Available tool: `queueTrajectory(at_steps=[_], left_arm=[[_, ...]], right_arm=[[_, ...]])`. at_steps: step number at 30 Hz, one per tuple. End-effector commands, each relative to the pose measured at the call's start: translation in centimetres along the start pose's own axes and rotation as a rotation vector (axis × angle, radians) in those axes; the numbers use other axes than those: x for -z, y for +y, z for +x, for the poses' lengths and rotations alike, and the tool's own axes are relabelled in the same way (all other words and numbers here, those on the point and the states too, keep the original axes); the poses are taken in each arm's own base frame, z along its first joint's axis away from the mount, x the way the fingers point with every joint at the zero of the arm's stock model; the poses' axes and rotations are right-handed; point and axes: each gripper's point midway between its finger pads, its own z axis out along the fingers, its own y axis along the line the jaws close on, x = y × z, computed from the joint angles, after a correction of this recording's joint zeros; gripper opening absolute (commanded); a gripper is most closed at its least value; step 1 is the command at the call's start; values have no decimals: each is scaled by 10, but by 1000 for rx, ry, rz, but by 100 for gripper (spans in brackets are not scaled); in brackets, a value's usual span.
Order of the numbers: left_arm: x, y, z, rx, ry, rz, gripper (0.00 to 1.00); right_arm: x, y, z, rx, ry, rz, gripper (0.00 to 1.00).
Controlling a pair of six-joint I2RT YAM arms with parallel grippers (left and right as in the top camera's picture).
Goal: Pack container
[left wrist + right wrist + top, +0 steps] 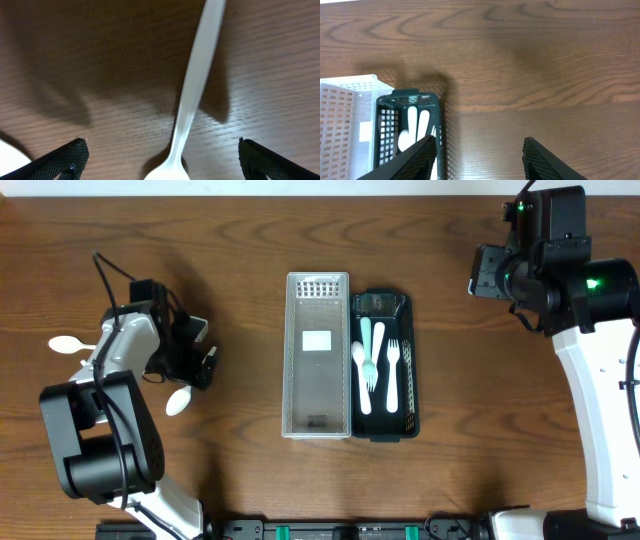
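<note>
L gripper is held wide and empty over spoon, which lies flat on table. Handle is seen running fwd btwn the jaws, square to their closing line. L arm is much nearer. Tray is well to its right. In overhead only the spoon bowl is shown, w/ handle hidden under wrist. R gripper is part open.

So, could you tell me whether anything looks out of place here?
Yes: a far-left spoon and a nearer spoon lie loose on the table by the left gripper, outside the dark basket holding the other cutlery.
</note>
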Motion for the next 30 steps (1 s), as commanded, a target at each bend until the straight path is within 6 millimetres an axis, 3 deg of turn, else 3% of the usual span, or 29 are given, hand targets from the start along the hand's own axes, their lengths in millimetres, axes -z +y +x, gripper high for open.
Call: queueTrajectory(at_steps=[1, 13, 19, 26, 28, 30], left_arm=[[-9, -4, 3, -14, -6, 40, 98], [-26, -8, 11, -14, -8, 39, 97], [-26, -8, 11, -13, -7, 39, 61], [-26, -8, 11, -9, -7, 40, 27], [-26, -8, 11, -9, -7, 40, 11], [-26, -8, 11, -9, -7, 40, 6]], right_arm=[[-1, -3, -1, 5, -1, 7, 58], [-1, -3, 0, 2, 3, 8, 58], [-1, -3, 0, 2, 3, 8, 58], [-1, -4, 1, 3, 6, 9, 58], [-1, -4, 0, 3, 4, 9, 58], [-1, -4, 0, 2, 3, 9, 58]])
